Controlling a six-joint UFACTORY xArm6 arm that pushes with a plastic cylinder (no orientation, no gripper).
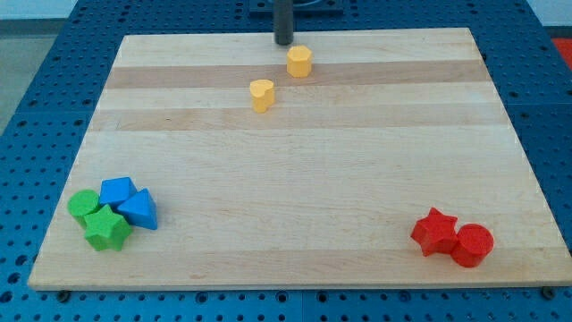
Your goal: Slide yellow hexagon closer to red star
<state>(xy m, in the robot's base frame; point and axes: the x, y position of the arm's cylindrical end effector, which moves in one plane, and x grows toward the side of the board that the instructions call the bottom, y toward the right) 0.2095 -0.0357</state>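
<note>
The yellow hexagon [299, 62] sits near the top middle of the wooden board [295, 170]. My tip [284, 42] rests on the board just up and to the left of it, a small gap apart. A second yellow block, heart-like in shape [261, 95], lies below and left of the hexagon. The red star [435, 232] lies far away at the bottom right, touching a red cylinder [472, 245] on its right.
At the bottom left is a cluster: a green cylinder [85, 206], a green star [106, 228], a blue cube-like block [117, 190] and a blue triangle [138, 210]. A blue pegboard surface [36, 80] surrounds the board.
</note>
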